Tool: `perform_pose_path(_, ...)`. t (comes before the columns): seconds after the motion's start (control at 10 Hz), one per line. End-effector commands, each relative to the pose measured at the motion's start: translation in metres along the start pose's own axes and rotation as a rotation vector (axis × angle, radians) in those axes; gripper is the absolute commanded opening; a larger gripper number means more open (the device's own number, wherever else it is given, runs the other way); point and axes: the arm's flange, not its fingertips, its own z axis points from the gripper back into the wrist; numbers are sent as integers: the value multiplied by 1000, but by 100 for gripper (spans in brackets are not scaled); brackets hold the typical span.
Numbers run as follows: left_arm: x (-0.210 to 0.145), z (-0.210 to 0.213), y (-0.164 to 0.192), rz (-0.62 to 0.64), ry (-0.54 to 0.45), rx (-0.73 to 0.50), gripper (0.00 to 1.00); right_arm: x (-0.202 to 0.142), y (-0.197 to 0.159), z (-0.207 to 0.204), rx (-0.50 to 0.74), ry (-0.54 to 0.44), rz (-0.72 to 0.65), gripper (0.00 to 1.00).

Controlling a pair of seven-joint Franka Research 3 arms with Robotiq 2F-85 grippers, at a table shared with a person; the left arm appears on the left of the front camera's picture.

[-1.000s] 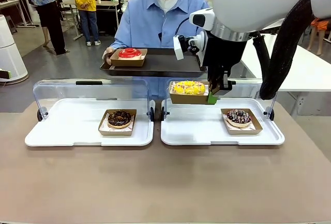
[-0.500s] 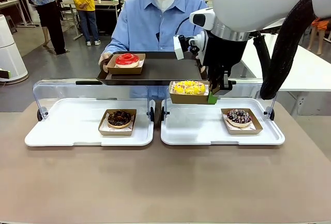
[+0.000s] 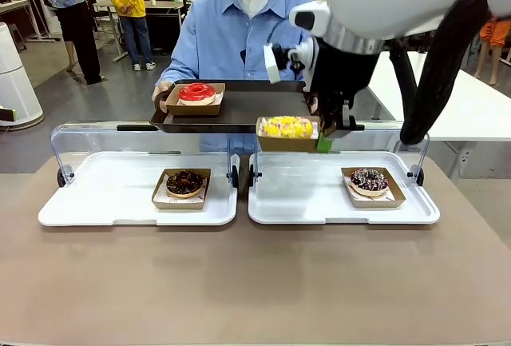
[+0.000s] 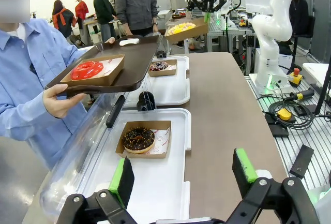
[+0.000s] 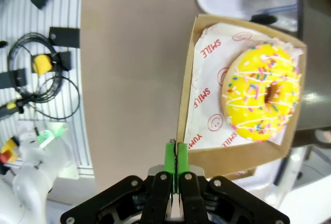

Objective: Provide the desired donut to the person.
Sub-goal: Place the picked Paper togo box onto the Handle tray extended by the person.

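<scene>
A yellow sprinkled donut [image 3: 288, 127] [image 5: 262, 98] lies in a brown cardboard tray [image 5: 207, 79], which hangs in the air over the right white tray. My right gripper [image 3: 325, 140] [image 5: 174, 157] is shut on that cardboard tray's edge. It sits just below the front rim of the dark serving tray [image 3: 255, 105] held by the person [image 3: 239, 26] in a light blue shirt. A red donut [image 3: 196, 92] [image 4: 87, 70] in its cardboard tray rests on that serving tray. My left gripper [image 4: 181, 175] stands open to the left of the left white tray, holding nothing.
A chocolate donut [image 3: 184, 181] [image 4: 138, 138] sits on the left white tray [image 3: 104, 202]. A dark sprinkled donut [image 3: 369, 180] sits on the right white tray [image 3: 303, 202]. Clear hinged lids [image 3: 88, 142] stand open behind both trays. Other people stand in the background.
The right gripper has lifted the yellow donut's tray a little and shifted it left. The person lowered the serving tray toward the table earlier and now holds it still.
</scene>
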Motion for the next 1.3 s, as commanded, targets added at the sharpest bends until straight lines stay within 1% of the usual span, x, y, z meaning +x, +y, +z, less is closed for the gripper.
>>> perform_pose_path(0.0,2,1,-1,-5,-6,0,100,14,-26,27,-28,10,2,2)
perform_pose_path(0.1,2,1,-1,-5,-6,0,100,19,-46,38,-15,2,2,2)
perform_pose_path(0.2,2,1,-1,-5,-6,0,100,23,-65,44,-10,26,9,2)
perform_pose_path(0.3,2,1,-1,-5,-6,0,100,26,-86,47,20,23,-8,2)
perform_pose_path(0.4,2,1,-1,-5,-6,0,100,29,-101,46,47,43,-6,2)
perform_pose_path(0.5,2,1,-1,-5,-6,0,100,35,-118,42,65,73,35,2)
perform_pose_path(0.7,2,1,-1,-5,-6,0,100,38,-147,31,68,102,47,2)
perform_pose_path(0.8,2,1,-1,-5,-6,0,100,36,-160,21,42,87,95,2)
perform_pose_path(1.0,2,1,-1,-5,-6,0,100,26,-187,2,19,63,94,2)
perform_pose_path(1.2,2,1,-1,-5,-6,0,100,16,-198,-11,10,64,93,2)
